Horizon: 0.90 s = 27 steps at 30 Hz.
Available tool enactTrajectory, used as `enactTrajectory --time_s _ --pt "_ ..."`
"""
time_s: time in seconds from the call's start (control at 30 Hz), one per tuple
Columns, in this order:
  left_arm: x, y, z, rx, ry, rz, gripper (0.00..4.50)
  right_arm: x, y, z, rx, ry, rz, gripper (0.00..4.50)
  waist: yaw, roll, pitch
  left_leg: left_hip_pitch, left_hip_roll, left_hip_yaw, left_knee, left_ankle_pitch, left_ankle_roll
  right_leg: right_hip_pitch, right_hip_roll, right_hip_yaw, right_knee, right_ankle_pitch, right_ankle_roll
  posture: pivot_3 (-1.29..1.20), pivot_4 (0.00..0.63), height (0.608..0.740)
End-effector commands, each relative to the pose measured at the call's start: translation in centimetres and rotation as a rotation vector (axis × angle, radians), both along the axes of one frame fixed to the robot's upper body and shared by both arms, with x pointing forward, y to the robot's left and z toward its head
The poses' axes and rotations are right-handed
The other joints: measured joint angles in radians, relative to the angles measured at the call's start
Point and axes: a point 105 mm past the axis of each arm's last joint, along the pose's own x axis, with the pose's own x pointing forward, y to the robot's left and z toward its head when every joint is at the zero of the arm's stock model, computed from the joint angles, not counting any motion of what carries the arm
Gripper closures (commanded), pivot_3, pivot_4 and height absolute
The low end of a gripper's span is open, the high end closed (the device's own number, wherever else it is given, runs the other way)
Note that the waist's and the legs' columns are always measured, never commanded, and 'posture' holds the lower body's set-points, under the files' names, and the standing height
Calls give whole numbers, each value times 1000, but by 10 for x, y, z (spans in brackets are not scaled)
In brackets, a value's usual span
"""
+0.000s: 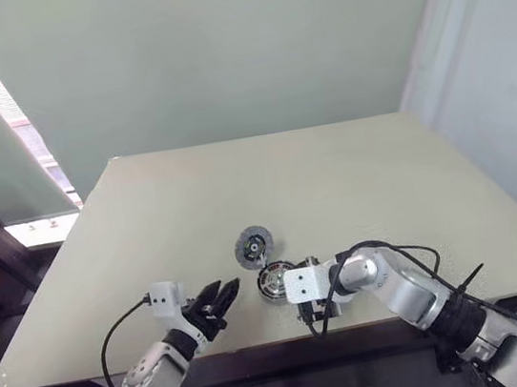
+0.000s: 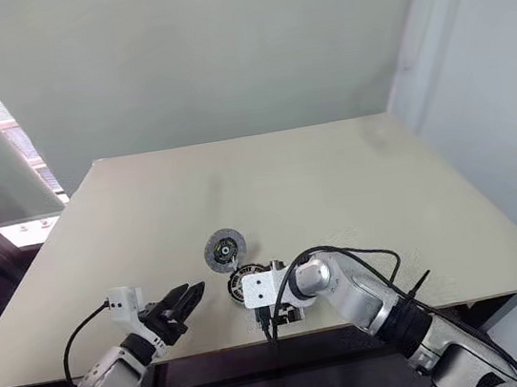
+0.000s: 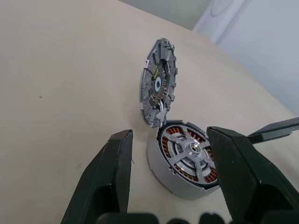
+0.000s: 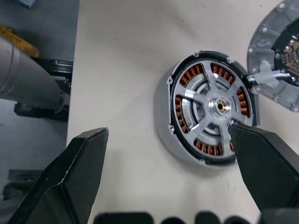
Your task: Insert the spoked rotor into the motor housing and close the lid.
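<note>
The motor housing (image 4: pixel 163 126) rests on the table near its front edge. The spoked rotor (image 4: pixel 217 105) sits inside it, silvery spokes over the copper windings. The lid (image 3: pixel 159 81) is off the housing and stands tilted just beyond it, touching its rim; it also shows from above (image 1: pixel 253 246). My right gripper (image 4: pixel 170 133) hangs open over the housing, one finger on either side, gripping nothing. My left gripper (image 1: pixel 221 300) is open just left of the housing, pointing at it, and its fingers (image 3: pixel 117 158) hold nothing.
The beige table (image 1: pixel 333 173) stretches far beyond the parts. Its front edge (image 1: pixel 261 347) runs right below both grippers. A black cable (image 1: pixel 411 251) loops over the right wrist. A window frame (image 1: pixel 6 113) stands to the left.
</note>
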Motion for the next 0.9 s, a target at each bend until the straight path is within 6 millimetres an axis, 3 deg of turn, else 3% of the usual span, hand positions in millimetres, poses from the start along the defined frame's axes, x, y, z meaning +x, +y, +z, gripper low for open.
enactTrajectory --time_s 0.03,0.17,0.27,0.63,0.9 --pt "1 0 5 2 -23 2 1826 9 2 3 -6 -52 5 16 0 0 0 0 0 0 0 0 0 0 0 0 0 0 0 0 0 740" --pt "-1 1 5 3 -20 9 1826 14 -1 -8 -26 -44 -23 16 0 0 0 0 0 0 0 1 1 1 0 0 0 0 0 0 0 740" --pt "-2 1 3 -4 -4 11 1826 17 -4 -15 -38 -41 -45 604 0 0 0 0 0 0 0 1 2 1 0 0 1 0 0 0 0 740" --pt "-1 2 4 2 -15 35 1826 23 -7 -21 -41 -38 -78 4341 0 -1 0 1 0 0 0 0 0 1 0 0 1 0 0 0 0 740" --pt "0 1 4 -3 -18 39 1826 26 -4 -12 -19 -72 -63 4483 0 -1 0 1 0 0 1 0 0 1 0 0 1 0 0 0 0 740"
